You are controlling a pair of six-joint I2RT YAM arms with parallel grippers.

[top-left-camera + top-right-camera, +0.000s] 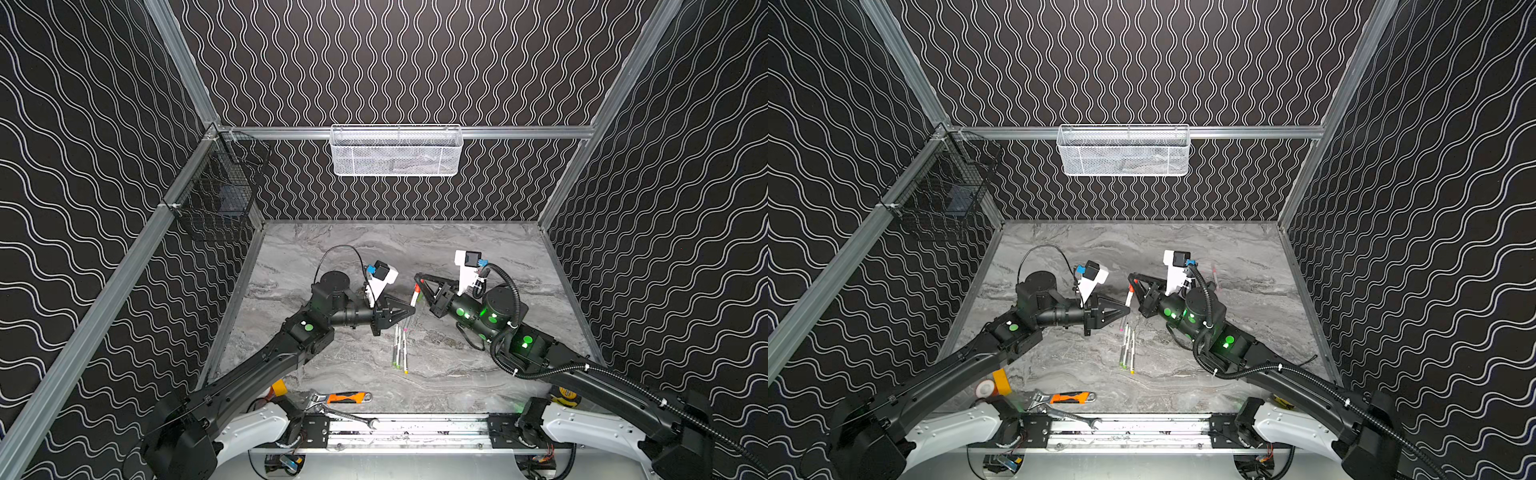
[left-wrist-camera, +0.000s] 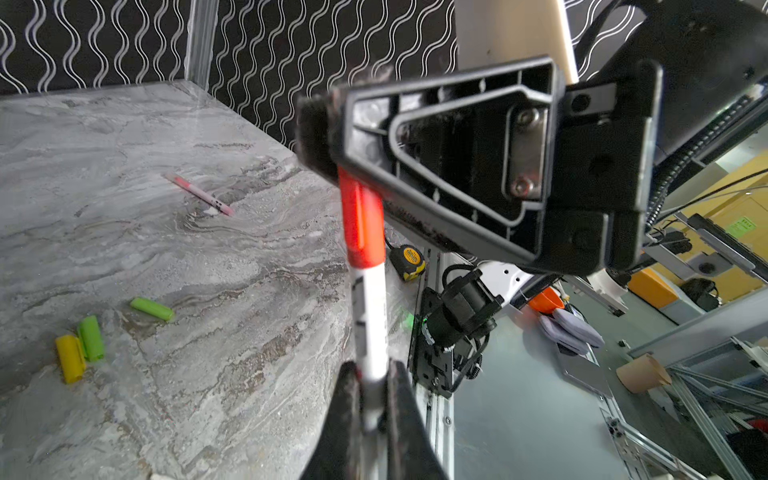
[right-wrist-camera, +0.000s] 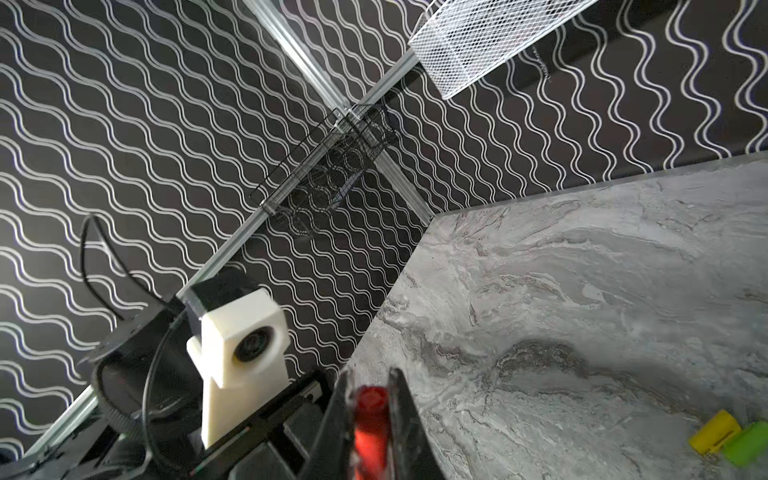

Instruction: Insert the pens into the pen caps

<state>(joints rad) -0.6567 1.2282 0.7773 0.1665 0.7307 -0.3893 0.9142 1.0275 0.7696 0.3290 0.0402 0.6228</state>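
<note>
Pen [image 2: 374, 316] is clamped by left gripper [image 2: 374, 386], red cap [image 2: 360, 224] by right gripper [image 3: 370, 380]. Cap could be jammed, or barrel slid through jaws, by a skewed push.

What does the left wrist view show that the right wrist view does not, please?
Only the left wrist view: the held pen's white barrel, a loose pink pen, a lone green cap, the tape measure. Only the right wrist view: the white mesh basket and black wire basket. Both: the red cap, the yellow cap, its neighbouring green cap.
</note>
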